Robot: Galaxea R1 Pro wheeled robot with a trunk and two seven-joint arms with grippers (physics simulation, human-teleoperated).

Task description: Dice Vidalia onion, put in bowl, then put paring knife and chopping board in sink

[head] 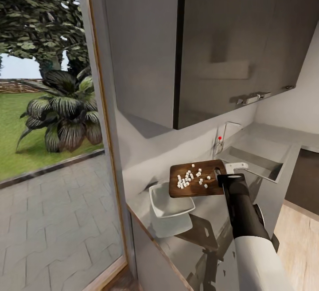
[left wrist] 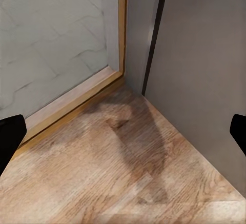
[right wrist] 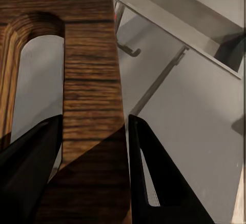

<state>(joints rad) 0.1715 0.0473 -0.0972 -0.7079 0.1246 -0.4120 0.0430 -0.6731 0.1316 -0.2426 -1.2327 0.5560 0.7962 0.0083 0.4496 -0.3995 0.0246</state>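
The brown chopping board is held above the grey countertop, with several white diced onion pieces scattered on it. My right gripper is shut on the board's edge beside its handle slot; in the right wrist view the wood sits between the two dark fingers. The board's near corner overlaps the far rim of the white bowl. The steel sink with its tap lies just behind. The paring knife is out of view. My left gripper hangs open over wooden floor.
A glass door with a wooden frame stands close at the left of the counter's end, with a paved terrace and plants outside. Dark wall cabinets hang over the counter. The wooden floor runs along the cabinet side.
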